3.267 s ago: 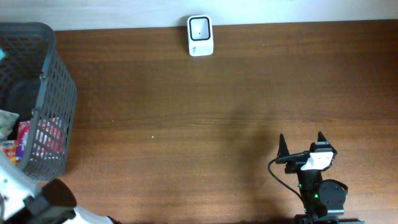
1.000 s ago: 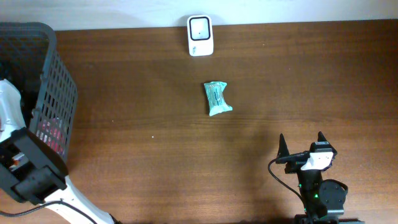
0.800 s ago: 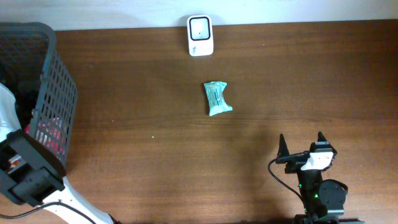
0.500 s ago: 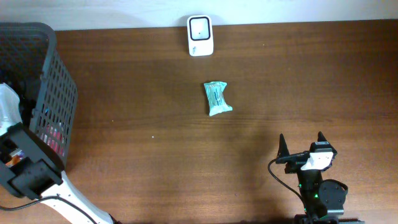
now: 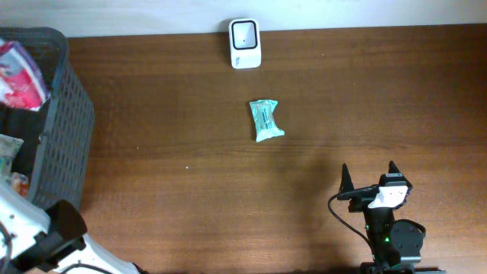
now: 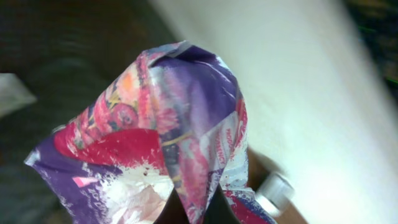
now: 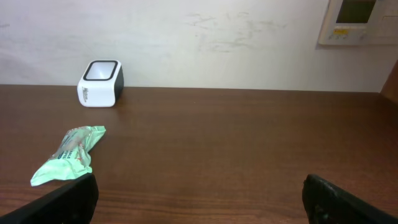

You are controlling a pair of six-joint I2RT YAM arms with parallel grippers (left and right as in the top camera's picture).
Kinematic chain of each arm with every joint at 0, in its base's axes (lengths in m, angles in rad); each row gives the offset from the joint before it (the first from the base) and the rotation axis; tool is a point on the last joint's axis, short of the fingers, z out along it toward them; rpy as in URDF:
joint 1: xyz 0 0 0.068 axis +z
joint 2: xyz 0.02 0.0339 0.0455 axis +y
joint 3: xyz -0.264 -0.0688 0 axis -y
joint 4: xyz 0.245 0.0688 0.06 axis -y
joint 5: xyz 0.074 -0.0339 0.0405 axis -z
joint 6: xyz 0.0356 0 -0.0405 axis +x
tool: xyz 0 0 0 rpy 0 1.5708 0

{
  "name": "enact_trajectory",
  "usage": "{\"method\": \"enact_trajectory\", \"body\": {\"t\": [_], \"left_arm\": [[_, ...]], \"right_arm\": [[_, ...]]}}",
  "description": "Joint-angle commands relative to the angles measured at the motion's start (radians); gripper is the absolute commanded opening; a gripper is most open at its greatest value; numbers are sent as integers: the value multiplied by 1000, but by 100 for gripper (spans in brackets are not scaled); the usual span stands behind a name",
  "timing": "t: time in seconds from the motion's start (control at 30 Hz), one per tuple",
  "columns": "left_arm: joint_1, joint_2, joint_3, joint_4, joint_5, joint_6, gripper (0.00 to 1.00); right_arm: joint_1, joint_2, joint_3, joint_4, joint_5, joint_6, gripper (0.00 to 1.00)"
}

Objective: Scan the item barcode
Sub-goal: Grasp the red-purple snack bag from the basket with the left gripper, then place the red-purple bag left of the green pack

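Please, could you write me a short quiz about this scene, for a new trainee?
1. True or false: the green packet touches the scanner.
2. The right gripper is: A) open and empty; B) shut on the green packet; C) pressing the scanner.
3. Short answer: what fills the left wrist view?

Key
1. False: bare table lies between them.
2. A.
3. A red and purple packet.

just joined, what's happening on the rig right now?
The left gripper is shut on a pink and purple packet, holding it up over the grey basket at the left of the table. A green packet lies mid-table, short of the white scanner at the far edge. The right gripper sits open near the front, touching nothing.
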Motion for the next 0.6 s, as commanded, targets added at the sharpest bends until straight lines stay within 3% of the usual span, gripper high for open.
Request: {"method": "enact_trajectory", "body": {"t": [0.0, 0.1, 0.13, 0.2, 0.3, 0.37, 0.57], "left_arm": [[-116, -16, 9, 10, 267, 111, 0], [-346, 5, 8, 8, 257, 296, 0], [-421, 13, 6, -8, 192, 314, 0], [-628, 55, -4, -48, -92, 314, 0], [-818, 149, -26, -61, -319, 356, 0], [-899, 257, -27, -56, -341, 446, 0], [-967, 539, -27, -108, -351, 537, 0]], "right_arm": [[5, -6, -9, -2, 9, 3, 99], [5, -6, -9, -2, 9, 3, 99], [5, -6, -9, -2, 9, 3, 99], [5, -6, -9, -3, 9, 3, 99], [5, -6, -9, -2, 9, 3, 98], [5, -6, -9, -3, 9, 3, 98], [5, -6, -9, -3, 9, 3, 99]]}}
